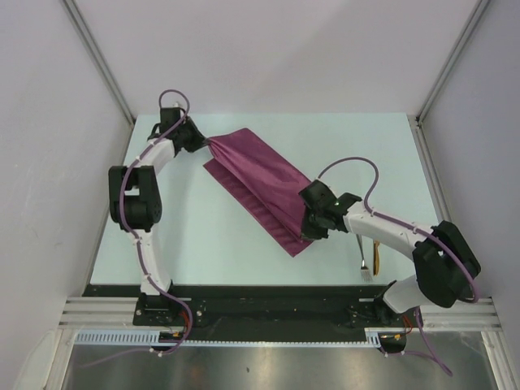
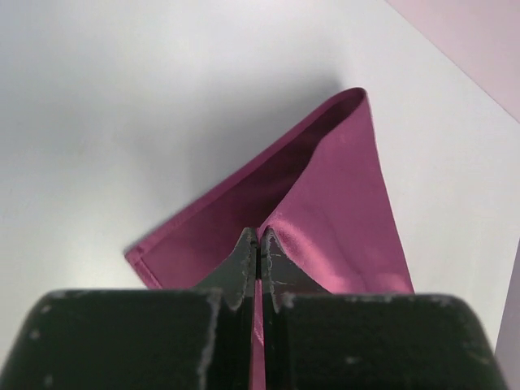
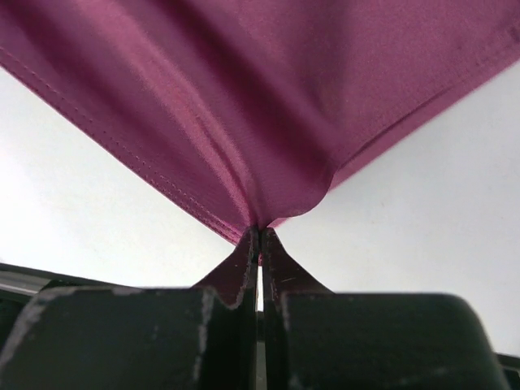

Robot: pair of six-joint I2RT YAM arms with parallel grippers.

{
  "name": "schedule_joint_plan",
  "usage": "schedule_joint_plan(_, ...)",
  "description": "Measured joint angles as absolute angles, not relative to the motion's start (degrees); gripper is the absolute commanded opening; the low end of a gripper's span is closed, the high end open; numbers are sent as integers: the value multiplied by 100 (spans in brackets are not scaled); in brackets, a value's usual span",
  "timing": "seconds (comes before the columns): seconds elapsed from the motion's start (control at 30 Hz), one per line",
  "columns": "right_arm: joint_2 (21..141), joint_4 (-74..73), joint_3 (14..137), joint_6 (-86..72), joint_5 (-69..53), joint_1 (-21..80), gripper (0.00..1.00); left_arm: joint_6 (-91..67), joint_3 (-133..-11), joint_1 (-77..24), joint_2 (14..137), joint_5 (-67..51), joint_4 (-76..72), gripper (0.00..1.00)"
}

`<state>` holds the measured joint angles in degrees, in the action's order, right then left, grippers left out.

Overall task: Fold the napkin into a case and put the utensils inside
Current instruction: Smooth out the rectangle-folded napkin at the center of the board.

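Observation:
The plum-magenta napkin stretches diagonally across the table, its top layer lifted and doubled over a lower layer that lies flat. My left gripper is shut on its far-left corner; in the left wrist view the napkin runs between the closed fingertips of that gripper. My right gripper is shut on the near-right corner, and there the napkin fans out from the pinched tips of this gripper. The utensils lie near the right arm: a silver piece and a golden-yellow one, partly hidden by the arm.
Grey walls enclose the table on the left, back and right. A black rail runs along the near edge between the arm bases. Bare table surface lies left of the napkin.

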<state>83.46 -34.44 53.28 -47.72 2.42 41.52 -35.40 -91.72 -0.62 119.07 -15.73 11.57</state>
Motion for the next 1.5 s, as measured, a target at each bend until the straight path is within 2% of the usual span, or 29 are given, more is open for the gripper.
schedule_joint_plan(0.53, 9238, -2965, 5437, -4648, -469, 4235, 0, -2838, -10757, -62, 13292, -1415, 2591, 4)
schedule_joint_plan(0.9, 9413, -2897, 5437, -4670, -504, 4292, 1, -2596, -11030, -62, 13511, -1299, 3033, 7)
schedule_joint_plan(1.3, 9504, -2886, 5437, -4703, -504, 4303, 9, -2536, -11187, -62, 13675, -1317, 3120, 9)
schedule_joint_plan(1.4, 9504, -2886, 5437, -4729, -504, 4303, 12, -2534, -11190, -62, 13675, -1310, 3135, 11)
schedule_joint_plan(1.5, 9504, -2888, 5437, -4748, -504, 4303, 13, -2523, -11198, -62, 13675, -1295, 3162, 18)
